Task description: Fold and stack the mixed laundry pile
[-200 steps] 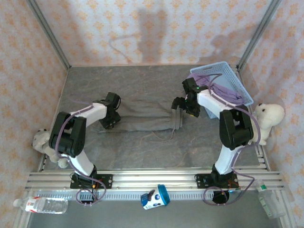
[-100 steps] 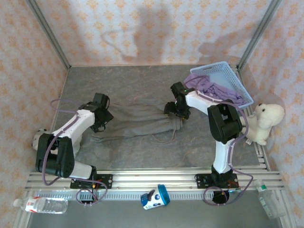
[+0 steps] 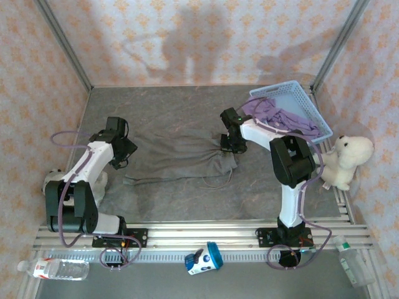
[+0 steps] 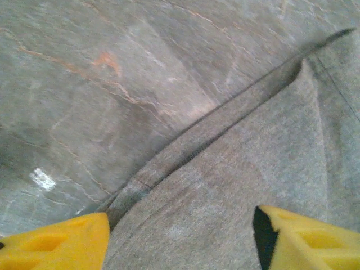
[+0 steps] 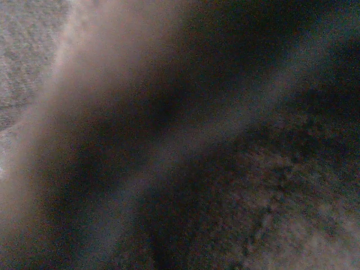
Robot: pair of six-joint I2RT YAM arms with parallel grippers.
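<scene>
Leftward has gone the left end effector (image 3: 121, 156), jaws wide over the grey-olive garment's (image 3: 181, 159) hem. Right end effector (image 3: 229, 148) at its opposite end: closed on the cloth. Limp, light cloth; pinch corners.

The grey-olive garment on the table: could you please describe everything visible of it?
The grey-olive garment is plain, soft knit-looking cloth with a stitched hem, lying mostly flat and spread sideways across the middle of the table. Its right end is bunched at the right gripper; the left gripper, open, hangs over its left edge.
</scene>
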